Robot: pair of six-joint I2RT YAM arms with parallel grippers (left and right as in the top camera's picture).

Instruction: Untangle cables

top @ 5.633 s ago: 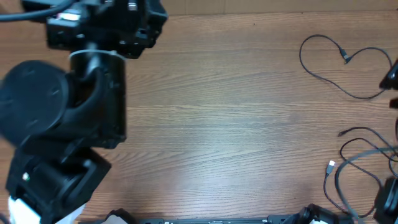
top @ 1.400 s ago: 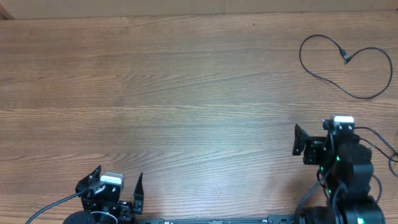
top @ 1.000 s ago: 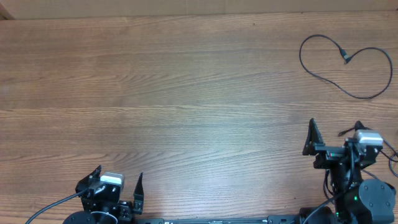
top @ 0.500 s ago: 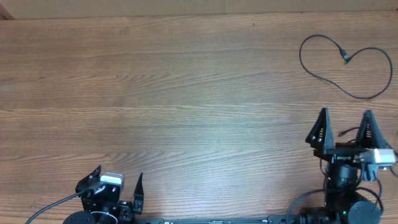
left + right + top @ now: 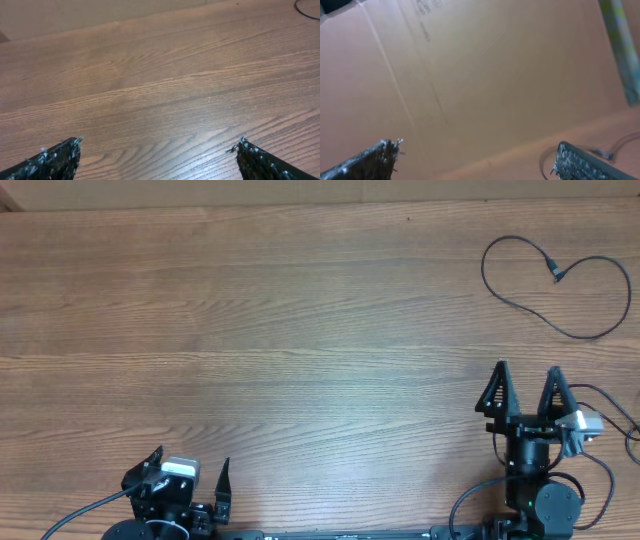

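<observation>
One thin black cable (image 5: 530, 298) lies in an open loop at the far right of the wooden table (image 5: 320, 330), its small plug end inside the loop. A second thin black cable (image 5: 608, 398) shows at the right edge, partly hidden behind my right arm. My right gripper (image 5: 525, 388) is open and empty, fingers pointing toward the far side, well short of the loop. Its wrist view shows part of that loop (image 5: 543, 161) beside the right fingertip (image 5: 570, 155). My left gripper (image 5: 190, 467) is open and empty at the near left edge, over bare wood (image 5: 160, 100).
A brown cardboard wall (image 5: 480, 65) stands behind the table's far edge. A sliver of black cable (image 5: 306, 4) shows at the top right of the left wrist view. Thicker black robot wires (image 5: 70, 515) run along the near edge by the arm bases.
My right gripper has turned and drawn back toward the near edge, its fingers now pointing at the far side. The left arm has moved down. The looped cable has not moved.
</observation>
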